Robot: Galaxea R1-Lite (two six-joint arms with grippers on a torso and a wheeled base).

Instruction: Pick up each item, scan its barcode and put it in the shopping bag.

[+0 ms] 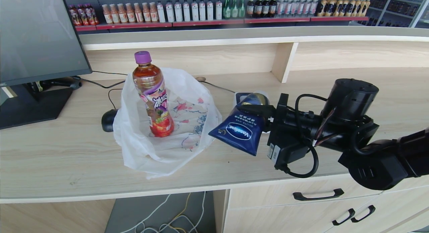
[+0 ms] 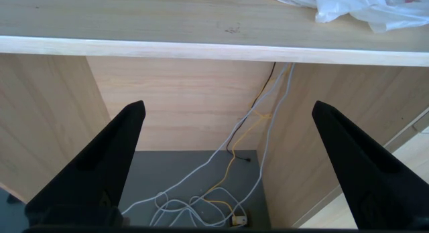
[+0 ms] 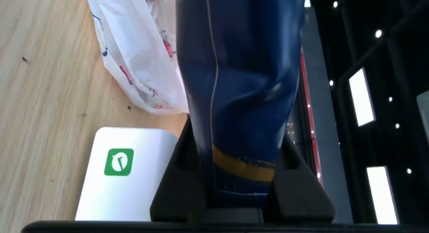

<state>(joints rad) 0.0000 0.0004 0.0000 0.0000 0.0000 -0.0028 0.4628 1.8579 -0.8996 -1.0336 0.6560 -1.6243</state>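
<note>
Right end effector (image 1: 264,113) clamped shut on the cap end of a blue lotion tube (image 1: 236,129). The tube is off the counter (image 1: 67,152), with its crimped end tilted down toward the white shopping bag (image 1: 134,149) and just beside the rim. An orange drink bottle (image 1: 154,99) stands upright in the bag. A flat white device with a green mark (image 3: 124,173), likely the scanner, lies on the counter under the tube.

Left end effector (image 2: 224,112) spread wide and empty, low by the counter's front edge.

Judged step: scan, then bag. If not yet scanned, turn the tube's printed side to the device. Then carry it over the rim before letting go, aiming for the open space beside the bottle. The film is limp, so don't drag the rim.
</note>
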